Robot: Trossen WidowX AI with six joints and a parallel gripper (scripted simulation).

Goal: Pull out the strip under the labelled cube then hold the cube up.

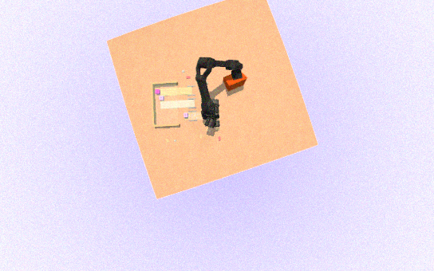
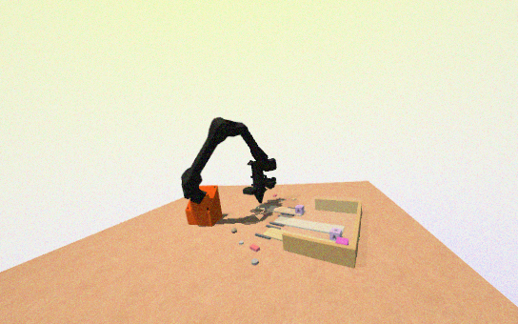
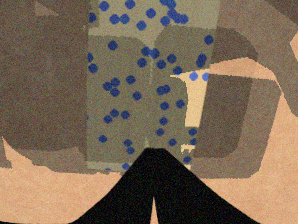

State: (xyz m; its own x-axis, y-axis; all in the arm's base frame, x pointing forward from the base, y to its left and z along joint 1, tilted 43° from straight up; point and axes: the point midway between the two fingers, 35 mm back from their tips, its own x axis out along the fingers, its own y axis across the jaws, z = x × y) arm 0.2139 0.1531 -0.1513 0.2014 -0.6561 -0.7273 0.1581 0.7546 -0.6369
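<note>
My gripper is shut, and I see nothing between its fingers. It hangs a little above the table, just past the open side of a tan three-walled tray. In the wrist view a pale strip with blue dots lies right under the fingertips. A short strip sticks out of the tray with a lilac cube on it. Two longer cream strips lie in the tray, with a pink cube and a second lilac cube at their far ends. The labels are too small to read.
The arm's orange base block stands behind the gripper. Small loose bits lie on the table near the tray's open side, among them a pink piece and grey ones. Another pink bit lies near the gripper.
</note>
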